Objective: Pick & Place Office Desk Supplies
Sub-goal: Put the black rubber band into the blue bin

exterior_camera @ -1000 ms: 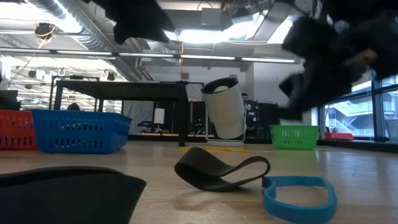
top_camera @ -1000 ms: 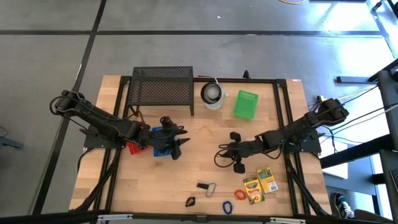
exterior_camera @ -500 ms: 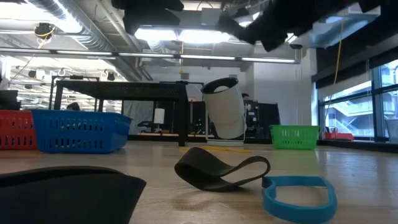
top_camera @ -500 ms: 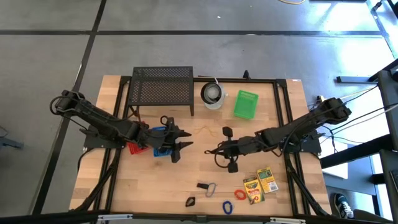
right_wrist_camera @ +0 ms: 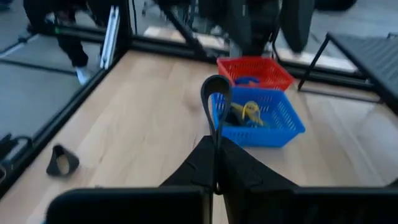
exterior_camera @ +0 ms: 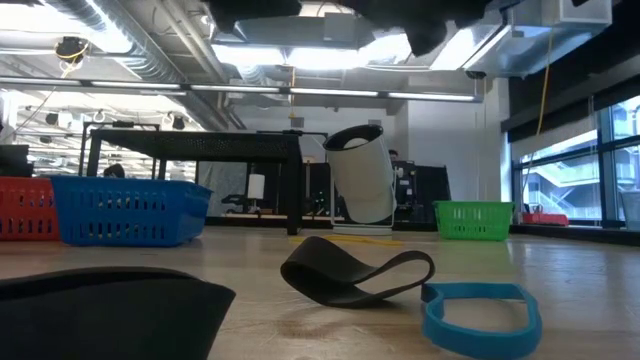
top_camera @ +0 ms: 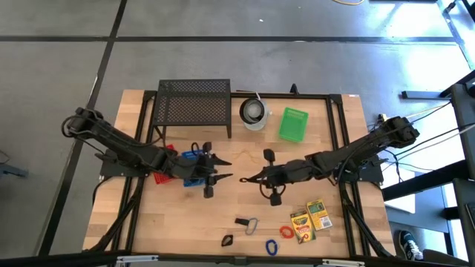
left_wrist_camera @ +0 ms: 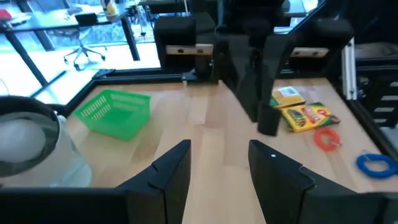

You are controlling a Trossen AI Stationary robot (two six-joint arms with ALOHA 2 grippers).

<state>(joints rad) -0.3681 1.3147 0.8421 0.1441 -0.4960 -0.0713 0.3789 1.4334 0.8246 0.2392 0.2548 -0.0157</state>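
My right gripper point(top_camera: 246, 179) hovers over the middle of the table, shut on a thin black rubber band point(right_wrist_camera: 215, 93). My left gripper point(top_camera: 228, 169) faces it from the left, open and empty, beside the blue basket point(top_camera: 191, 167). In the left wrist view its two fingers point(left_wrist_camera: 177, 165) stand apart. Near the front edge lie two crayon boxes point(top_camera: 312, 218), a red band point(top_camera: 286, 232), a blue band point(top_camera: 271, 247), another black band, a light-blue band and a black loop point(top_camera: 227, 239). My right gripper pinches the black band's lower part point(right_wrist_camera: 216, 163) between its two shut fingers, reaching in level from the table's right. The band's free loop point(right_wrist_camera: 215, 87) sticks out beyond the fingertips. It is lifted clear of the table.
Red basket point(top_camera: 162, 175) sits left of the blue one, which holds yellow bands point(right_wrist_camera: 247, 113). Black mesh rack point(top_camera: 194, 104), white cup point(top_camera: 253, 112) and green basket point(top_camera: 293, 124) line the far edge. Bare wood lies between the grippers and the near items.
My right gripper has carried the black band toward the table's left, closing on the left gripper and the blue basket, and has risen to the top edge of the low view. My left gripper has edged slightly toward it. The things on the table have not moved.
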